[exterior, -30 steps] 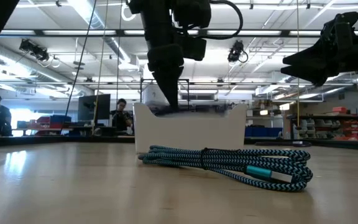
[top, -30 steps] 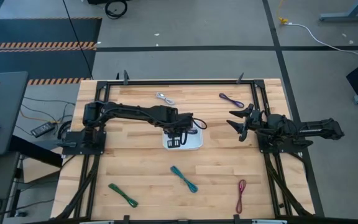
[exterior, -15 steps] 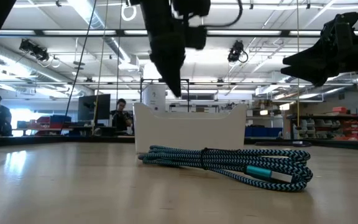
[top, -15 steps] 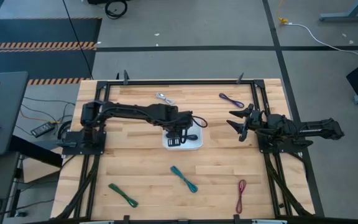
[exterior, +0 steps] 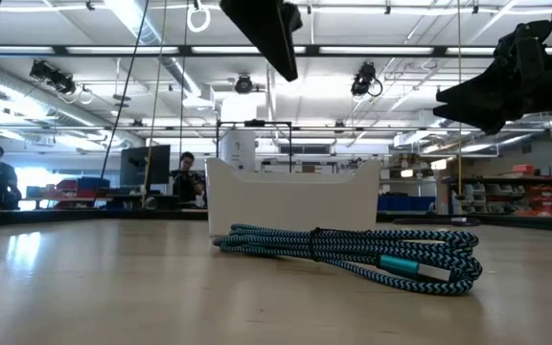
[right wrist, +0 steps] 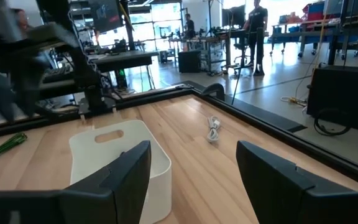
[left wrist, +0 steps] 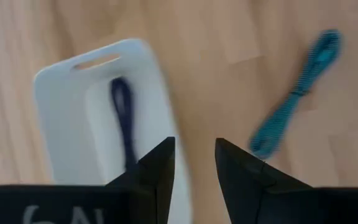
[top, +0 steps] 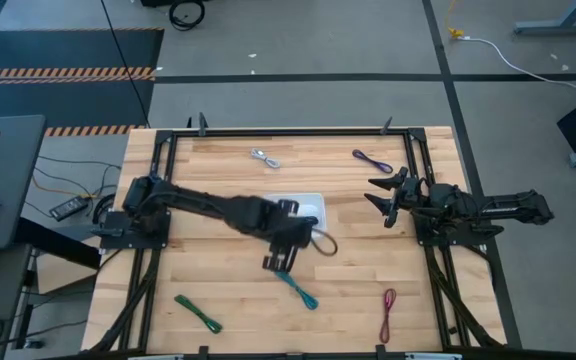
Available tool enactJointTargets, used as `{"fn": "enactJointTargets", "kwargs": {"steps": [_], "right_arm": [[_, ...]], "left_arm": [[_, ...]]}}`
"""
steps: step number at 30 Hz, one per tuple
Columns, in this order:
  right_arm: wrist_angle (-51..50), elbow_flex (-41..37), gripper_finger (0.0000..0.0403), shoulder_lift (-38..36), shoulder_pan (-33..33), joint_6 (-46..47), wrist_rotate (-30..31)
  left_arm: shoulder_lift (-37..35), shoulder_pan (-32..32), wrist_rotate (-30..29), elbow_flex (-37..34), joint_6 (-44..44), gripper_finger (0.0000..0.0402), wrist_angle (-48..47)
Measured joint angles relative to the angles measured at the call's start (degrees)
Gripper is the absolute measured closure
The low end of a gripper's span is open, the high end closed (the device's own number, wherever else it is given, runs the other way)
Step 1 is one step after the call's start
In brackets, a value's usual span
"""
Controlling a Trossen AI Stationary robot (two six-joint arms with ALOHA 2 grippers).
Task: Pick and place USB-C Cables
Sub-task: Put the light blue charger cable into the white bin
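While the left gripper hovered released just beside the teal cable on the desk, the bundle looked light, limp, best pinched mid-coil; right gripper waited released.

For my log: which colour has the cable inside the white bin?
Dark purple cable; left wrist view shows it best.

The whole light wooden table is seen from straight above. It is crossed at surface level by the low view, the teal braided cable bundle lying close. The white rectangular plastic bin is shared by all four views.
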Motion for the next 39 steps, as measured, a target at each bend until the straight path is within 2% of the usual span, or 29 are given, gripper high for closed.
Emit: {"fn": "enactJointTargets", "kwargs": {"steps": [6,12,18,33,39], "right_arm": [[-0.43,-0.01,0.0159,0.00,0.04,2.19,-0.32],[-1.05,-0.02,0.0159,0.00,0.06,6.83,-6.15],[-1.63,-0.01,0.0159,0.74,0.08,10.43,-10.46],[-1.47,-0.02,0.0159,1.88,0.15,13.61,-10.54],[-1.61,-0.01,0.0159,2.16,0.15,13.46,-10.55]], "left_arm": [[0.27,-3.76,0.00,-1.80,-0.08,0.0278,5.42],[2.11,-6.06,0.48,-3.75,-0.10,0.0278,8.24],[5.78,-7.56,3.84,-5.45,-0.46,0.0278,10.89],[11.75,-8.98,5.01,-5.45,3.87,0.0276,10.35],[13.45,-6.56,4.57,-5.39,4.73,0.0246,11.26]]}}
